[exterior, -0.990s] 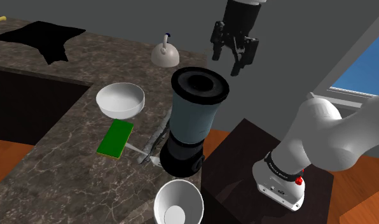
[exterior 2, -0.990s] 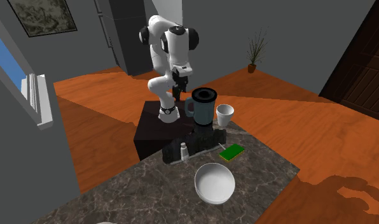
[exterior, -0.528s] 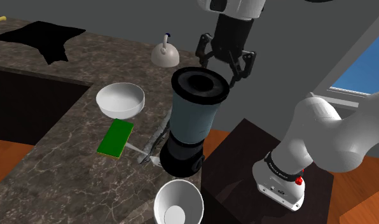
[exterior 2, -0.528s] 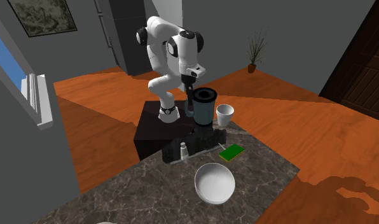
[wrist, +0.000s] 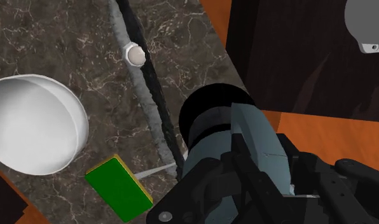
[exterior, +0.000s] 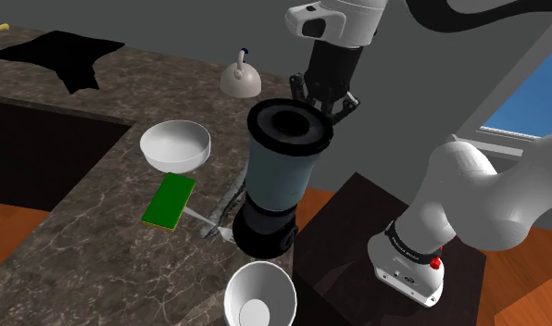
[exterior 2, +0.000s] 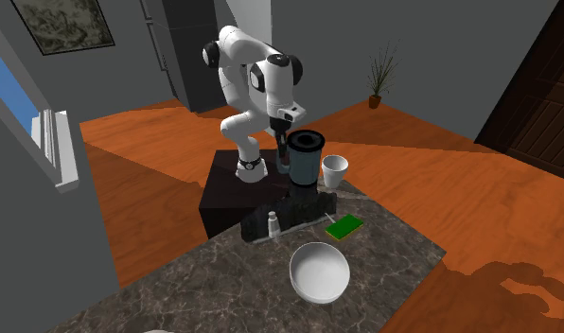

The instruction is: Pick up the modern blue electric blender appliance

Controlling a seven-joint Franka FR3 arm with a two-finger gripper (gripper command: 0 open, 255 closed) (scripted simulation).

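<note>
In the shoulder view, one white cup (exterior: 258,298) sits nearest, at the bottom edge just right of the counter's (exterior: 80,241) dark marbled top. Just behind it, at the centre of the frame, the one blender (exterior: 279,176) stands upright near the counter's edge. It has a grey-blue jar with a black rim on a round black base. Left of its base lies one green block (exterior: 169,201), and beyond that, left of centre, one white bowl (exterior: 176,145). That makes two open white vessels in all.

The single gripper (exterior: 324,102) hangs at the far right side of the jar's rim, top centre. It is right against the rim, but I cannot tell whether it clamps the jar or merely stands at it. Farther back, one small white kettle (exterior: 240,79) stands on the counter, and a black area (exterior: 66,54) lies at the upper left. The dark stand (exterior: 353,227) and the one white arm (exterior: 469,199) fill the lower right.

The wrist view looks down the jar's side to the base, with a bottle seen from above. The second exterior view adds one potted plant (exterior 2: 378,76) at upper right, a dark door (exterior 2: 540,85) at the right edge, a framed picture (exterior 2: 62,24) at upper left and the orange floor (exterior 2: 431,170).
</note>
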